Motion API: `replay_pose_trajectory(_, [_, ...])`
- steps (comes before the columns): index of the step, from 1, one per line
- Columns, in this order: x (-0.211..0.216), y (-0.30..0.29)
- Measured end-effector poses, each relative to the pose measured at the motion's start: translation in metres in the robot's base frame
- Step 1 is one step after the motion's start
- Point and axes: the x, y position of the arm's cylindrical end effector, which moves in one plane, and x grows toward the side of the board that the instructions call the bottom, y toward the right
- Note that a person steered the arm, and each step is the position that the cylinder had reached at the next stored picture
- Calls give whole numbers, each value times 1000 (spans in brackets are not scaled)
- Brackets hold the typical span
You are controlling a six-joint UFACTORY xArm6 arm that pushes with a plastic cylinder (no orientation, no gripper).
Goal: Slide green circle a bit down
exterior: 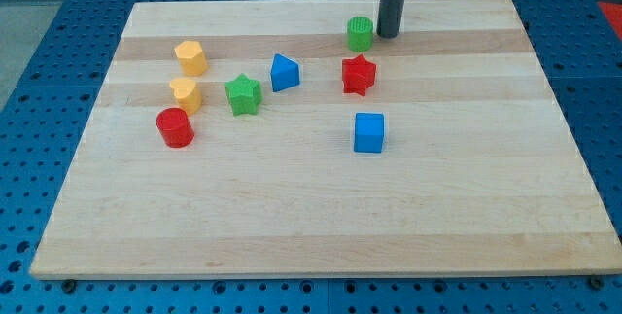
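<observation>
The green circle (360, 33) is a short green cylinder near the view's top, a little right of centre on the wooden board. My tip (389, 35) is the lower end of a dark rod that comes down from the view's top. It stands just right of the green circle, close beside it; I cannot tell if they touch. A red star (358, 75) lies just below the green circle.
A blue block (284, 72), a green star (243, 93), two yellow blocks (190, 57) (186, 93) and a red cylinder (176, 127) lie at the left. A blue cube (368, 131) lies below the red star. The board (311, 217) ends near the top edge behind the rod.
</observation>
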Motion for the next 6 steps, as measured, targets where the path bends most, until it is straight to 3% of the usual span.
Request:
replay_pose_trajectory(4, [-18,-44])
replay_pose_trajectory(6, [-5,-77])
